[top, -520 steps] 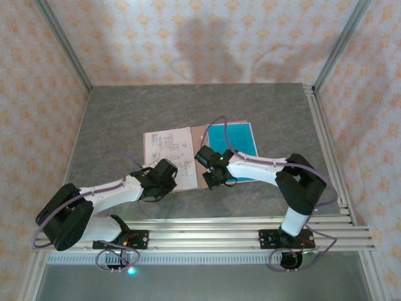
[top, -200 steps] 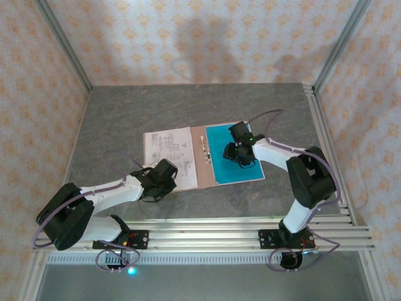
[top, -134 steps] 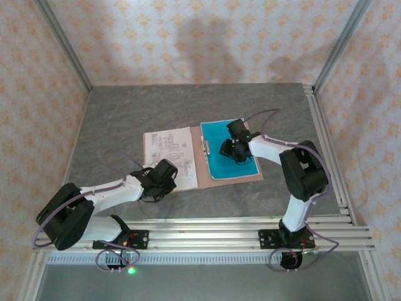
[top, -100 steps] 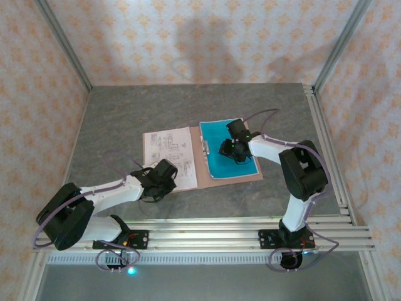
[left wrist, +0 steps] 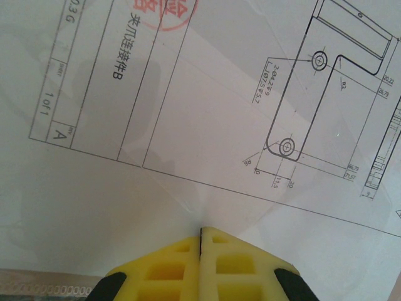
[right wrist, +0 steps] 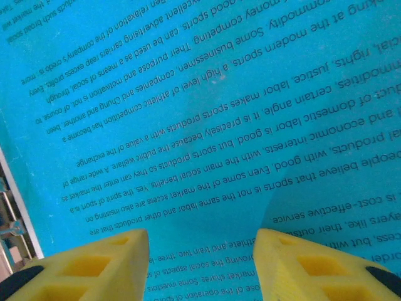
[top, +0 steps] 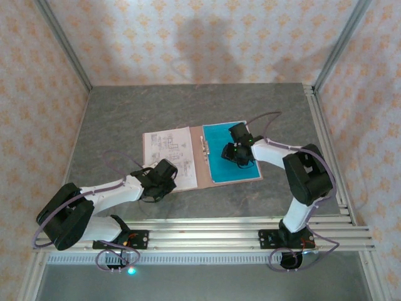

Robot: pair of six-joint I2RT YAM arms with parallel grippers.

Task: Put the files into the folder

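Left fingers (left wrist: 169,269) closed near white sheet (left wrist: 188,94) edge (right fingers (right wrist: 94,263) parted).

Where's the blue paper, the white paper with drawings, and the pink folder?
blue paper (top: 224,170), top view, its bare near-left part.
white paper (top: 166,147), top view, its printed middle.
pink folder (top: 200,170), top view, the bare strip between the two papers.

"1of1", "A": white sheet (left wrist: 188,94); sports prose (inverted): teal sheet (right wrist: 188,125)
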